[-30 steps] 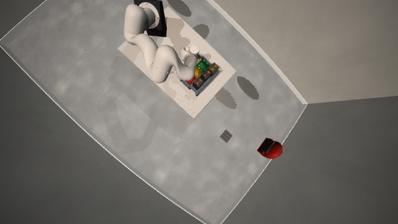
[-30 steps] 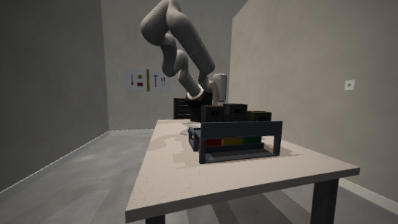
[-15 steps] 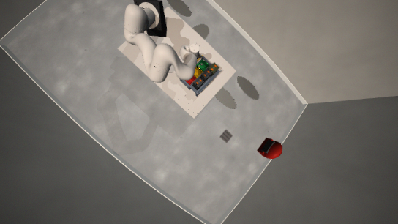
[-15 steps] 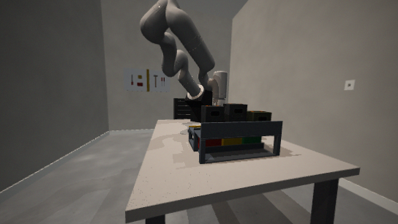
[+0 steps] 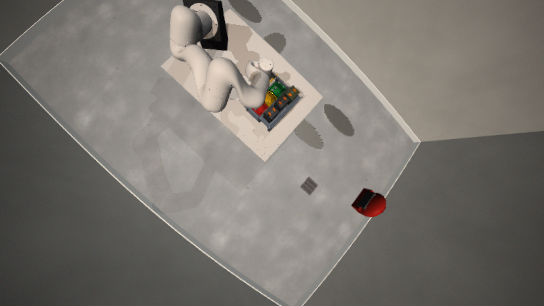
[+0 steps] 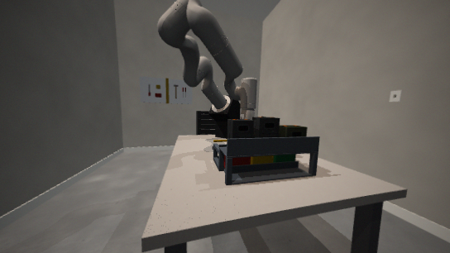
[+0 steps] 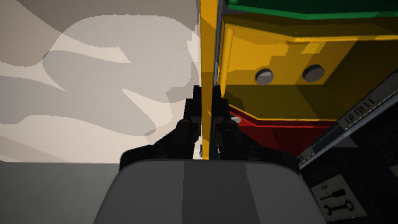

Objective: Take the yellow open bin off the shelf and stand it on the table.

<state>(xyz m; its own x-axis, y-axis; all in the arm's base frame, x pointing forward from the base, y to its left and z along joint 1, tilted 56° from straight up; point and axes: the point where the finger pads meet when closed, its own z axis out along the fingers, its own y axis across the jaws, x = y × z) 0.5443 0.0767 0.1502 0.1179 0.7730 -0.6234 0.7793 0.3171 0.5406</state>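
The yellow open bin [image 7: 280,70] [image 6: 266,159] lies between the green bin [image 7: 310,10] and the red bin [image 7: 280,137] on the lower level of the dark shelf. Two grey round parts [image 7: 264,76] lie inside it. My gripper [image 7: 206,96] is shut on a thin yellow strip separate from the yellow bin, with one finger on each side of it. In the exterior view the yellow bin's back [image 6: 265,159] shows under the shelf top, and a yellow edge [image 6: 220,140] sticks out on the arm's side. From above, the bin [image 5: 270,98] is half hidden by my wrist.
Three black bins [image 6: 265,126] with orange parts stand on the shelf's top level. The shelf stands near the middle of the pale table [image 6: 198,194]. The arm's base [image 5: 205,22] is at the table's far end. A red object [image 5: 370,202] lies on the floor.
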